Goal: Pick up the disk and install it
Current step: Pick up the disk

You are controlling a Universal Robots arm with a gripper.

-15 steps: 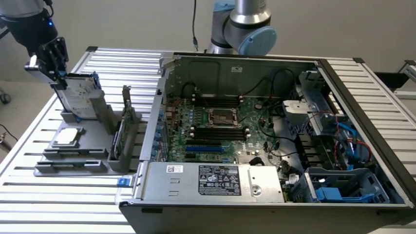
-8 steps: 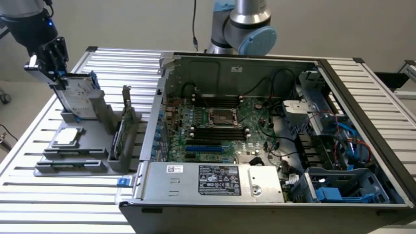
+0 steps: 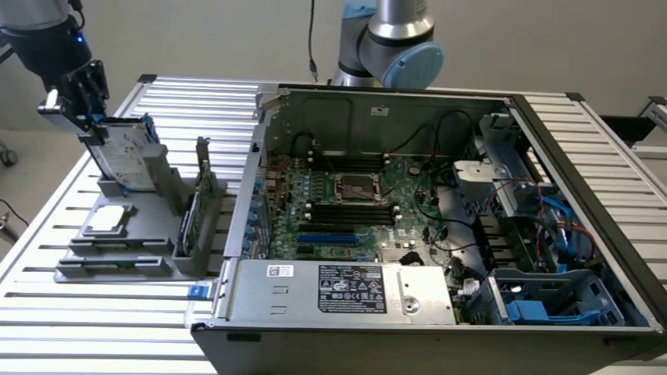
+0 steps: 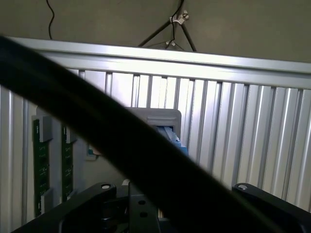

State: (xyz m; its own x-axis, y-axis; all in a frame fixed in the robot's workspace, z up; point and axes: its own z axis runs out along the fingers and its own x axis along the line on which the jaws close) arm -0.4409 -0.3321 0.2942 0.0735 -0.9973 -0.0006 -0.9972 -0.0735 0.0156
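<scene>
Open computer case (image 3: 417,195) lying on a slatted metal bench (image 3: 105,328), with a grey rack (image 3: 156,234) beside it toward the exterior view's left. The disk (image 3: 130,152) stands on edge in the far slot of this rack, leaning slightly, its white label facing the near side and its blue side rails visible along the edges. The tool (image 3: 92,125) sits at the disk's upper end, at or just beside its top edge; whether it is spread free or closed on the disk cannot be told. A small square processor (image 3: 109,219) lies flat on the rack's near part, well below the tool. Inside the case, the power supply (image 3: 344,289) occupies the near side. In the wrist view, a black cable (image 4: 97,126) crosses diagonally in front of the rack's top and one blue rail (image 4: 174,138).
</scene>
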